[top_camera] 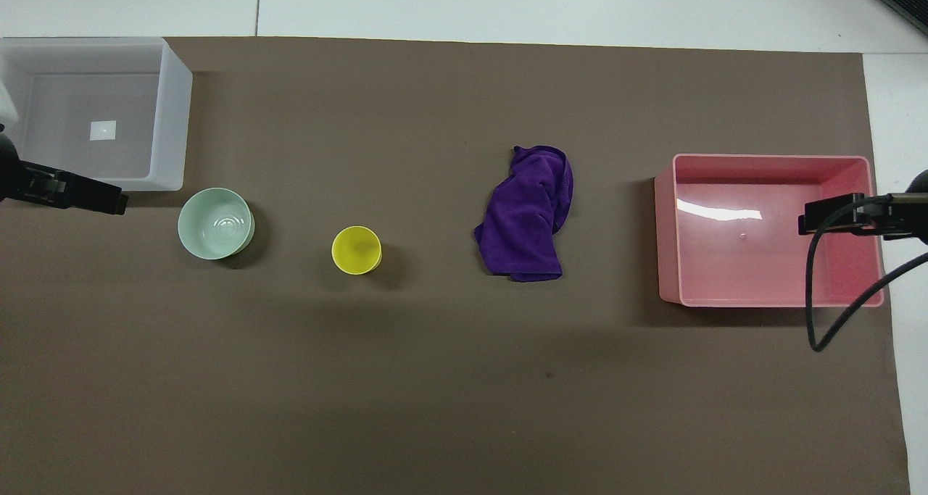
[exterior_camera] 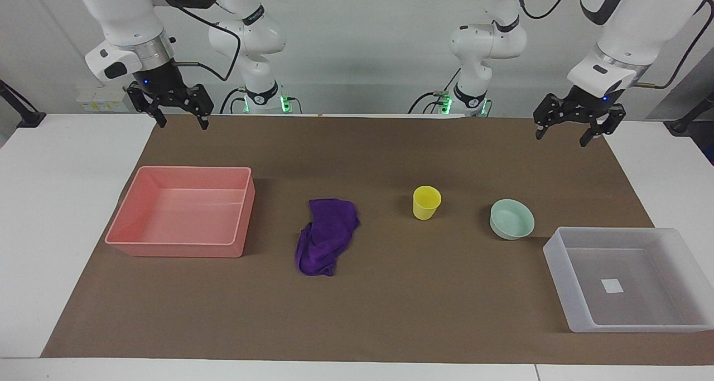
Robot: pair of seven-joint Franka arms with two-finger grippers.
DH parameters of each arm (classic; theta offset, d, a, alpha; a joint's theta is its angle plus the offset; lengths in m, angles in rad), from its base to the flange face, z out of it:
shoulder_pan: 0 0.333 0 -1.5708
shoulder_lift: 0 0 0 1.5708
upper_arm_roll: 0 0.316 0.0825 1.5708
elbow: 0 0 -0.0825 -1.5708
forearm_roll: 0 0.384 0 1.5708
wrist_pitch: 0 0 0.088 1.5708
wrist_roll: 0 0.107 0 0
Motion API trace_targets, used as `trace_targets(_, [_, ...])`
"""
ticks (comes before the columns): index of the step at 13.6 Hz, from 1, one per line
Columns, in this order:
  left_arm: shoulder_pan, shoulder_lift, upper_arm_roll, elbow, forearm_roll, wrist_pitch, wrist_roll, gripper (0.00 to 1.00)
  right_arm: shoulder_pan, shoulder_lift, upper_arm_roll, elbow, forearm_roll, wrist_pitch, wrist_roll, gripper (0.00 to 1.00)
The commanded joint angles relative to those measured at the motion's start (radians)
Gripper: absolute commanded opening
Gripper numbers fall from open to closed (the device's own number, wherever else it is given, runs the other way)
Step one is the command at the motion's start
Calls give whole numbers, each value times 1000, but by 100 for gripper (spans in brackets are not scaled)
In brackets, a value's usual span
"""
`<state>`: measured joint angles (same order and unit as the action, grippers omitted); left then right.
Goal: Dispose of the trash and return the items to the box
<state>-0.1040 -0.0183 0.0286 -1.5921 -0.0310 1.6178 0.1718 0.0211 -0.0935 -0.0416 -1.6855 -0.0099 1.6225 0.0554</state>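
The purple rag lies crumpled mid-mat, between the pink bin and the yellow cup. The cup stands upright. Beside it, toward the left arm's end, sits the mint-green bowl. The translucent box, holding nothing, stands at that end, farther from the robots than the bowl. My left gripper hangs open over the mat's end on its own side. My right gripper hangs open over the pink bin. Neither touches anything.
A pink rectangular bin, with nothing in it, sits on the brown mat toward the right arm's end. White tabletop borders the mat on both ends. A black cable hangs from the right arm over the pink bin.
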Motion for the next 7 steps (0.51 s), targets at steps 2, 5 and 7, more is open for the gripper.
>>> trace_targets(2, [-31, -14, 16, -20, 16, 13, 2, 100, -1, -23, 5, -26, 1, 3, 15, 100])
trace_targets(5, [-36, -20, 1, -39, 16, 22, 5, 100, -1, -29, 5, -37, 1, 5, 15, 100])
trace_targets(7, [-34, -22, -3, -40, 16, 22, 0, 100, -1, -31, 5, -40, 1, 7, 15, 100])
